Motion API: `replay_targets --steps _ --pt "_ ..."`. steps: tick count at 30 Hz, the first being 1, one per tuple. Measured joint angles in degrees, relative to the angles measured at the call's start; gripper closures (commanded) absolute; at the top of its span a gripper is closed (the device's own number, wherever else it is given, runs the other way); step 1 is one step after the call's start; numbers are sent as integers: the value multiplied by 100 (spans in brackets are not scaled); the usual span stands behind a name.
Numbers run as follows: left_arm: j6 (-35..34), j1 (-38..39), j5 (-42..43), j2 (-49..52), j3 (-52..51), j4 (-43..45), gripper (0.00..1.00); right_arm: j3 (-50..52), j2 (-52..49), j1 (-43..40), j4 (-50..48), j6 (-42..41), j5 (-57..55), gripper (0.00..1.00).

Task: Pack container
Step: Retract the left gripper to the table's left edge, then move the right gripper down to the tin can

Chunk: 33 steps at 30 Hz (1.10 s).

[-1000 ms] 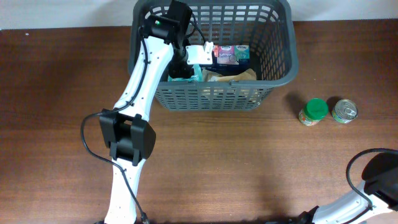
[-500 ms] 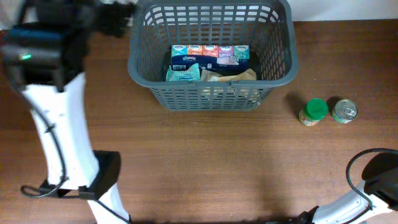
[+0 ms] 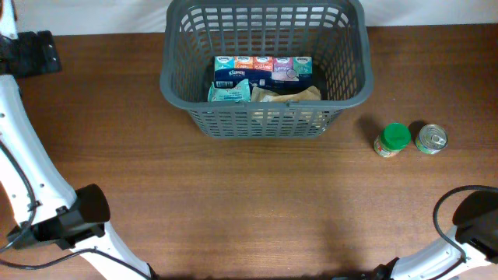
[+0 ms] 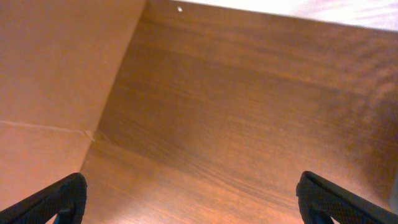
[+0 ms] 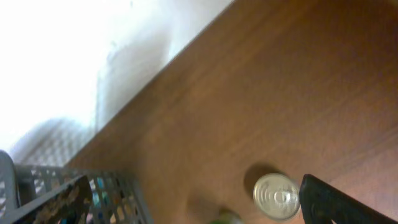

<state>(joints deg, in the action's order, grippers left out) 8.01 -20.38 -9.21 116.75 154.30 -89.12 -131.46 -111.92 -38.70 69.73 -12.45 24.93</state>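
Left gripper [image 4: 199, 208] spread wide, nothing between its fingers, bare brown wooden table [image 4: 249, 124] beneath. Large dark grey lattice-sided plastic basket [image 3: 264, 123] stands well apart from it at the table's far edge, holding a row of tissue packs [image 3: 263, 68], a teal pouch [image 3: 229, 93] and a tan bag [image 3: 289, 95]. Right gripper [image 5: 199, 208] spread, empty. Small silver metal can [image 5: 277, 196] lies below between its fingers, with the basket corner by one finger. Green-lidded jar [image 3: 391, 140] just beside the can.

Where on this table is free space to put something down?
Brown wooden table is bare in front and left of the dark grey plastic basket. Crowded: inside it, and at right, green-lidded jar beside small metal can.
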Motion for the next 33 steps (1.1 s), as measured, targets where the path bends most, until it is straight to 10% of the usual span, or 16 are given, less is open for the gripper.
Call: replay_targets --steps 14,33 --pt "-61 4 20 0 -282 -13 1 612 -474 531 761 367 -1451 1" --pt "-61 4 17 0 -282 -11 1 2933 -828 824 -981 -205 -2402 1"
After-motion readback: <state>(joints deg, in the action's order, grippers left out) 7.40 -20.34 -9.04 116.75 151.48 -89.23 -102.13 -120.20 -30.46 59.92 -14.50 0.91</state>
